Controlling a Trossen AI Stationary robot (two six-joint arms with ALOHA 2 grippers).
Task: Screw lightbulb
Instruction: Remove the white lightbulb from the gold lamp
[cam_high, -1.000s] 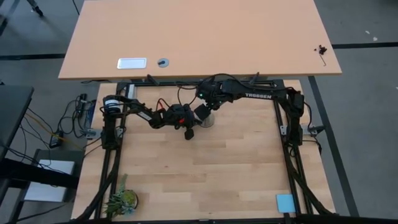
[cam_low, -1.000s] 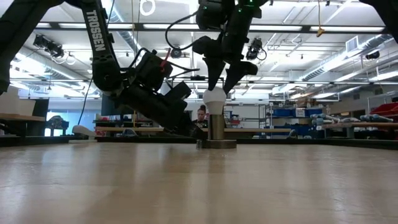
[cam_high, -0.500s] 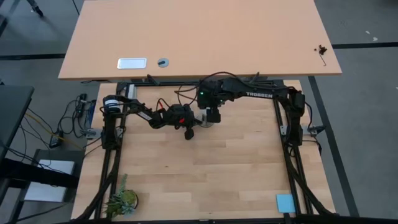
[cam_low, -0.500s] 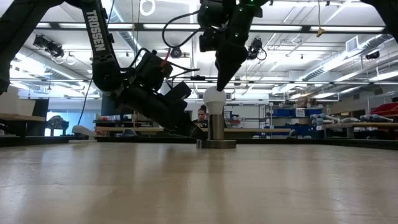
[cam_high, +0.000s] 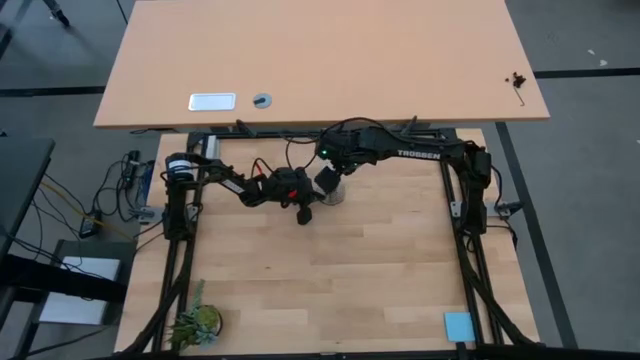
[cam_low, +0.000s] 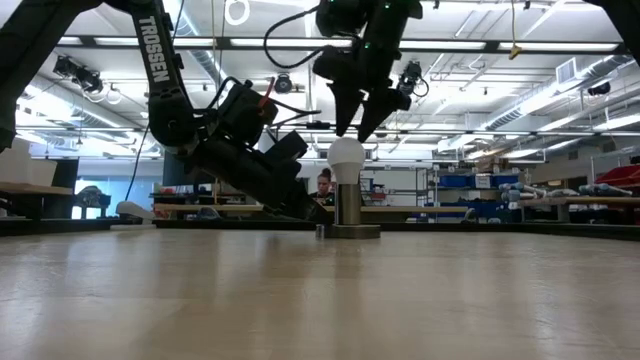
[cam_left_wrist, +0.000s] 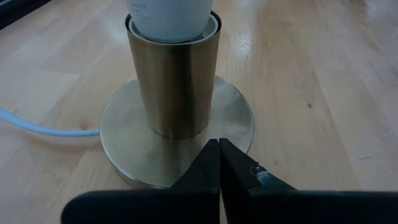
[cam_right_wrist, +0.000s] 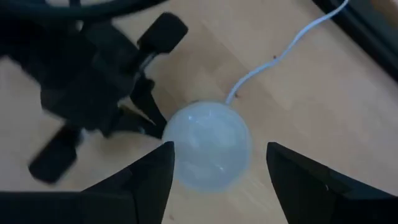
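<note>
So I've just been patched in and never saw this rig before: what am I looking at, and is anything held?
Two dark robot arms work at a wooden table. One camera looks straight down, one sits at table height, and one rides on each wrist. A white lightbulb stands in a metal socket on a round base, with a white cord trailing off. The right gripper hangs just above the bulb, jaws open, holding nothing. The left gripper is shut, its tips pressed on the socket's base. A small plant and a blue pad lie near the front corners.
</note>
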